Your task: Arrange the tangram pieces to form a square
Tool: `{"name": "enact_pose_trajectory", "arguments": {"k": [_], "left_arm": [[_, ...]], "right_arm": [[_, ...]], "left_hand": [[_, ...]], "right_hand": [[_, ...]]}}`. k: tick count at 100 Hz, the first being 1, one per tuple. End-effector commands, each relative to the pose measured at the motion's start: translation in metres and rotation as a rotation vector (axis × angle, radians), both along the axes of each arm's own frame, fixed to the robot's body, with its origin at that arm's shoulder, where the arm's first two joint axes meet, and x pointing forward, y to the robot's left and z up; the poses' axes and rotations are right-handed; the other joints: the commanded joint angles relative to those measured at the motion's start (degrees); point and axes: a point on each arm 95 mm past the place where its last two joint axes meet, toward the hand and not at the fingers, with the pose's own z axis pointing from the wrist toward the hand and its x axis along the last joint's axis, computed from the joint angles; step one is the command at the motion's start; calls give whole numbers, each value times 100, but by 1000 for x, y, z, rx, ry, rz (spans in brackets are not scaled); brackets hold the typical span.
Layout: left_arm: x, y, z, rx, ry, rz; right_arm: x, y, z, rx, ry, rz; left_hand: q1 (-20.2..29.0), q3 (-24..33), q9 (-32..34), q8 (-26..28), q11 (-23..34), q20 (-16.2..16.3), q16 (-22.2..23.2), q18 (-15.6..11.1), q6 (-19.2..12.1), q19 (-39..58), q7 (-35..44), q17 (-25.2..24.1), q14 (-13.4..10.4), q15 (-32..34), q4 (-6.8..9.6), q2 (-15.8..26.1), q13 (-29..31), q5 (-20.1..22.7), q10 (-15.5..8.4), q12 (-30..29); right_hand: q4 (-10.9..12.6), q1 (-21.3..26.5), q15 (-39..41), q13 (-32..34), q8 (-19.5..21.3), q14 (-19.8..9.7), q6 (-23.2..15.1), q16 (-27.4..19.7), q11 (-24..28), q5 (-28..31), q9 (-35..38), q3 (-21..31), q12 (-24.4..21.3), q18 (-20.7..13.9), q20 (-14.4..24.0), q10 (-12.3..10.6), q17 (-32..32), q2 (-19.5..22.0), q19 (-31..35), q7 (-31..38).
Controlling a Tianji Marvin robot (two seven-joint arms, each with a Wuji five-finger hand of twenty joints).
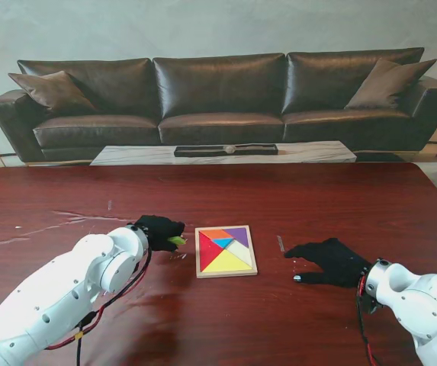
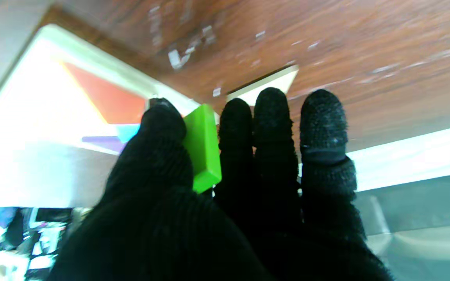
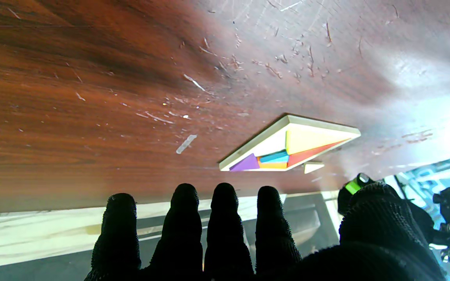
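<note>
The left hand [image 1: 159,231] is closed on a green piece [image 1: 177,240], pinched between the thumb [image 2: 161,128] and the side of the next finger [image 2: 236,128], with the other fingers lined up tight beside it; the piece juts out past the fingertips on the side facing the tray [image 1: 249,263]. That wooden tray lies on the dark red worktop [image 1: 279,198] just beyond the left hand's fingertips, close to it but not touching. Inside it sit a red piece [image 1: 207,252], a yellow piece [image 1: 230,262], an orange piece [image 1: 215,233], a blue piece [image 1: 223,243], a purple piece [image 1: 238,234] and a pale one [image 1: 239,249]. The right hand [image 1: 329,261] hovers palm down above the worktop on the tray's other side, holding nothing, its fingers [image 3: 225,218] straight and slightly apart, pointing toward the tray with a stretch of bare wood between them. A small white scrap [image 1: 280,244] lies on the worktop between the right hand's fingertips and the tray.
</note>
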Motion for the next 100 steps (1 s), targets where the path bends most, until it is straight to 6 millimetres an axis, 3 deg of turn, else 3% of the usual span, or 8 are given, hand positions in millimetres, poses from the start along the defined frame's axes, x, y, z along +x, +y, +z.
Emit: {"name": "enact_pose_trajectory", "arguments": {"k": [1, 41, 85, 87, 100], "left_arm": [[7, -22, 18, -34, -21, -59], [33, -76, -2, -65, 76, -232], [37, -85, -16, 25, 151, -295], [37, -85, -16, 28, 153, -295], [37, -84, -21, 52, 158, -297]], "right_arm": [[-2, 1, -3, -3, 2, 2], [-4, -3, -3, -5, -4, -7], [-5, -7, -4, 0, -13, -13], [-5, -7, -4, 0, -13, -13], [-5, -7, -4, -1, -14, -13]], "left_hand": [[478, 138, 205, 179, 90, 107, 92, -35, -381, 186, 341, 113, -34, 193, 361, 181, -19, 124, -113, 155], [276, 381, 216, 181, 194, 289, 276, -18, -328, 375, 329, 193, -12, 390, 428, 5, 35, 137, -77, 220], [87, 503, -3, 34, 139, 289, 272, -57, -294, 324, 187, 13, -30, 301, 441, -117, -149, -70, -137, 221], [-34, 724, -52, -122, 66, 296, 289, -64, -255, 300, 234, -21, -24, 269, 418, -196, -192, -154, -121, 275], [-101, 872, -216, -294, -51, 298, 279, -91, -158, 271, 133, -90, -34, 219, 391, -279, -280, -309, -89, 282]], "right_hand": [[134, -9, 6, -70, 6, -128, -36, -32, -50, -242, -95, 35, -39, 58, -118, -67, -112, 151, -14, -64], [134, 4, 13, -54, 8, -136, -39, -30, -43, -238, -79, 36, -35, 57, -120, -82, -112, 154, -11, -58], [135, 13, 19, -31, 10, -135, -46, -29, -34, -238, -46, 35, -31, 59, -121, -72, -109, 153, -9, -49], [134, 13, 22, -25, 10, -136, -47, -28, -34, -238, -45, 34, -31, 59, -121, -71, -109, 151, -9, -49], [135, 19, 21, -22, 11, -124, -54, -29, -32, -233, -36, 36, -30, 58, -121, -69, -103, 153, -6, -45]]}}
